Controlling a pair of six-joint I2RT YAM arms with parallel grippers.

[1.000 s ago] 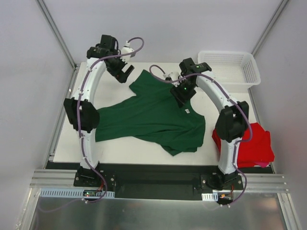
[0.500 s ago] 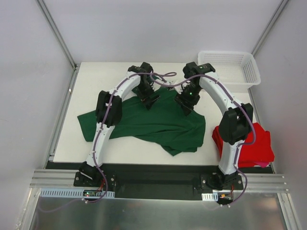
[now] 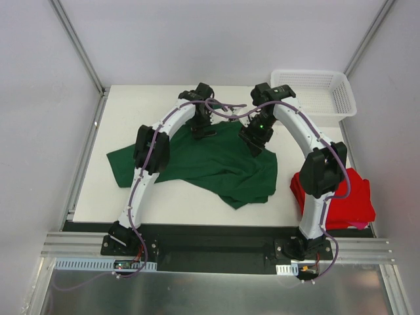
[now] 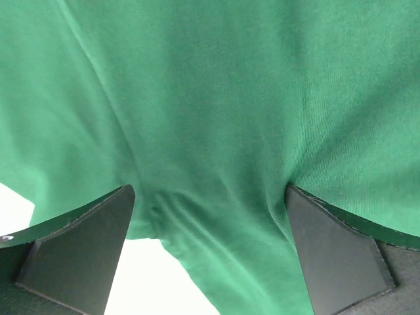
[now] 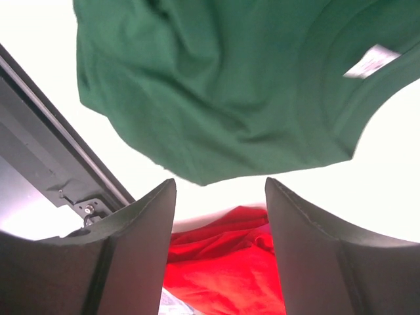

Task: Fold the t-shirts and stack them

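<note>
On the middle of the table [image 3: 131, 111], the dark green t-shirt [image 3: 216, 164] lay rumpled, with the red t-shirt [image 3: 351, 197] heaped at the near right edge. The left gripper [image 4: 209, 187] was down on the green cloth and the right gripper [image 5: 220, 180] hung above it, both released, grasping nothing.

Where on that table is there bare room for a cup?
Bare table lies in the far left corner, behind the green t-shirt, and along the near edge left of the red t-shirt. The middle is crowded: left tool is down on the green cloth and right tool is over it. The white basket fills the far right corner.
</note>
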